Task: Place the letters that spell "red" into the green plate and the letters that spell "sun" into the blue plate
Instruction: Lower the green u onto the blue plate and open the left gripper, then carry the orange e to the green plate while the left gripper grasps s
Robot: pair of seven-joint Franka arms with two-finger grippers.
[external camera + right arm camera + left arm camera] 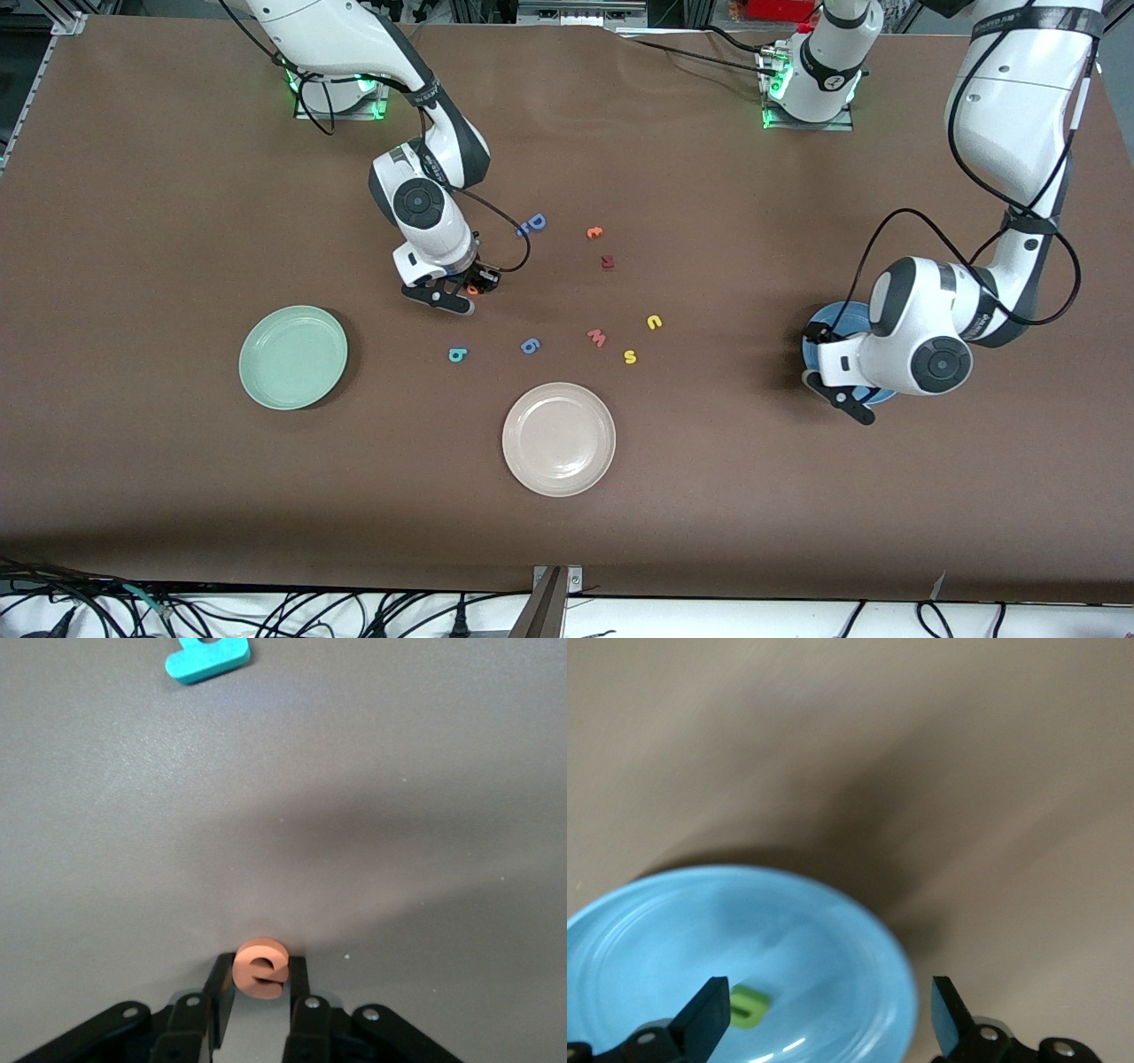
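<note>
My right gripper [469, 292] is down at the table near its middle, and the right wrist view shows this gripper [260, 981] shut on the orange e [260, 968] [472, 289]. The teal d [457, 354] [206, 656] lies nearer the front camera. The green plate [292, 356] sits toward the right arm's end. My left gripper [837, 377] [830, 1014] hangs open over the blue plate [842, 312] [859, 939], where the olive-green n [750, 1005] lies. The yellow u [654, 322] and yellow s [630, 356] rest on the table between the two arms.
A cream-white plate [558, 439] sits nearest the front camera. Loose letters lie mid-table: a blue D [534, 223], an orange c-like letter [594, 232], a dark red piece [608, 261], a pink w [597, 337] and a blue 6 [530, 345].
</note>
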